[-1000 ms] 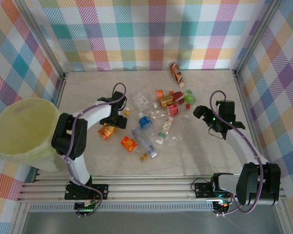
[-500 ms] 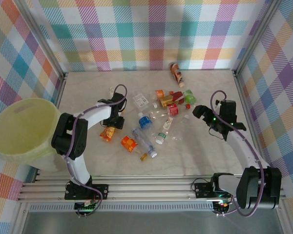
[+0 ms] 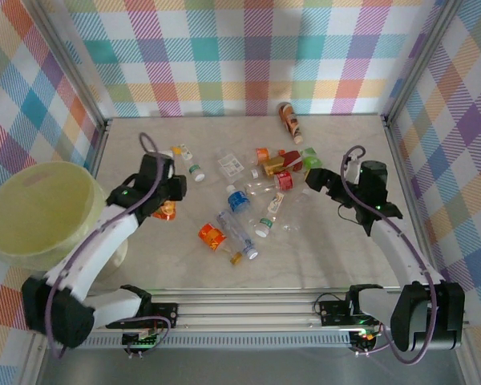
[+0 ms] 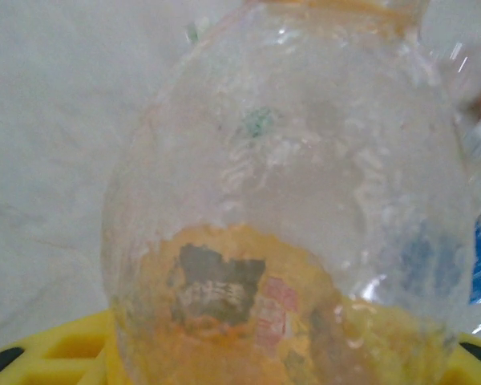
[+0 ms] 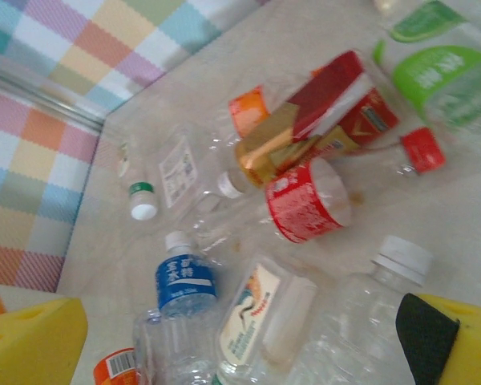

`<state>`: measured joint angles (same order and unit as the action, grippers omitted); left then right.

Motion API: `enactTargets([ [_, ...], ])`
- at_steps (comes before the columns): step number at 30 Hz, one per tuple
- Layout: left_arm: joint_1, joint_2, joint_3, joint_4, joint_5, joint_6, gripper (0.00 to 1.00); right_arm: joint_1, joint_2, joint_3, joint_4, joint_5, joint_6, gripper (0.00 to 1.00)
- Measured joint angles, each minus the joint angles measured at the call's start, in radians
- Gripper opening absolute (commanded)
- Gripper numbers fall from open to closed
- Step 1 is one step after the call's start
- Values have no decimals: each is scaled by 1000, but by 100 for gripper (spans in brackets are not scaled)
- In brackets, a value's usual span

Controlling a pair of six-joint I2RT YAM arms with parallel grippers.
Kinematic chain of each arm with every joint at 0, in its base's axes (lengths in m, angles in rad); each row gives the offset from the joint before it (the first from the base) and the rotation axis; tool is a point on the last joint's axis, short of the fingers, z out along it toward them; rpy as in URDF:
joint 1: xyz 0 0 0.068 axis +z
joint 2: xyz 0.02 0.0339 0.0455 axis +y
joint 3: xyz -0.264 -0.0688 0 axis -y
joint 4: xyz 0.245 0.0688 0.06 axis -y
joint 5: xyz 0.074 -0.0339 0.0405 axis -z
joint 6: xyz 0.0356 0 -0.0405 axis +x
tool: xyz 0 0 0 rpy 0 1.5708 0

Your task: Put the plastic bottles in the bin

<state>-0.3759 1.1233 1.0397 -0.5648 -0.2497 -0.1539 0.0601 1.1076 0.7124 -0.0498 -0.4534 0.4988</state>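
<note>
My left gripper (image 3: 165, 200) is shut on a clear bottle with an orange label (image 4: 289, 200), held just right of the bin (image 3: 44, 212), a large pale yellow-green bucket at the table's left edge. In the left wrist view the bottle sits close against the camera between my yellow fingers (image 4: 56, 353). Several plastic bottles (image 3: 260, 172) lie scattered mid-table, among them a blue-labelled one (image 5: 184, 281), a red-labelled one (image 5: 309, 200) and a green-labelled one (image 5: 437, 68). My right gripper (image 3: 317, 183) hangs open at the pile's right side with nothing between its fingers (image 5: 32, 341).
One orange bottle (image 3: 289, 120) lies apart near the back wall. A small white-capped bottle (image 3: 195, 168) lies left of the pile. An orange-labelled bottle (image 3: 212, 236) lies toward the front. Checked walls and metal posts close in the table on three sides.
My left gripper shut on the orange-labelled bottle and rose with it. The right gripper shifted slightly left toward the pile, still open.
</note>
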Motion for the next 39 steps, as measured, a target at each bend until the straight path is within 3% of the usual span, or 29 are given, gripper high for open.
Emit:
enactTargets([
  [7,10,-254,143,8,-185,-37,50,29,6,0,40,-5,-20,100],
  [14,100,-218,430,-68,-480,-16,46,32,43,0,65,-6,-20,100],
  [18,241,-171,470,-92,-612,-6,47,32,56,1,68,-17,-20,100],
  [22,446,-148,439,-107,-567,-50,47,34,62,12,68,-33,-25,100],
  [29,807,-109,352,-114,-290,-233,45,40,61,32,55,-49,-65,100],
  [32,866,-93,294,-95,-185,-300,45,40,60,33,41,-50,-79,100],
  [39,877,-45,159,35,-57,-423,43,40,60,36,28,-49,-90,100],
])
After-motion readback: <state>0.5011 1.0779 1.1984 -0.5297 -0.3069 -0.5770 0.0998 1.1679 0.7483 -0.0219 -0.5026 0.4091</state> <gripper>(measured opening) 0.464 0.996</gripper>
